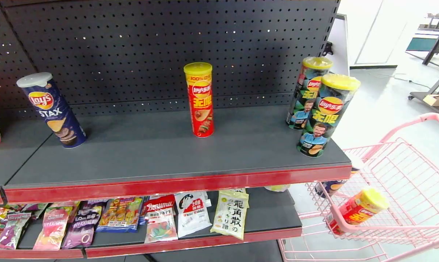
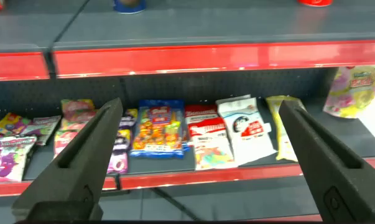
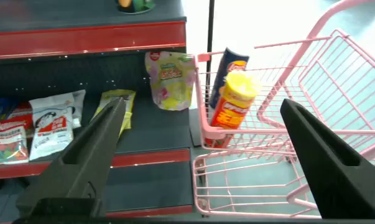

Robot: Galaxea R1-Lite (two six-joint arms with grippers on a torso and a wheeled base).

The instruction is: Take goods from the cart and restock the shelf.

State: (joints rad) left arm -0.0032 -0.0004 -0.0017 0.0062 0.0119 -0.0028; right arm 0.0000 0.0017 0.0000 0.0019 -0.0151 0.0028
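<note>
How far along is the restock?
Done: a blue can, a red can and two green cans stand on the top shelf. In hand: nothing; left gripper and right gripper are open. Left: a red tube and a dark tube in the pink cart.

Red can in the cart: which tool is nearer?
Right. The right tool faces the red can in the pink cart; the left tool faces snack bags on the lower shelf, away from the cart.

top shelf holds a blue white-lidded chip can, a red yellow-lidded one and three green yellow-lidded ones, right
No: the head view shows two green yellow-lidded chip cans at the right end of the grey top shelf, not three. The blue white-lidded can and red yellow-lidded can are there.
</note>
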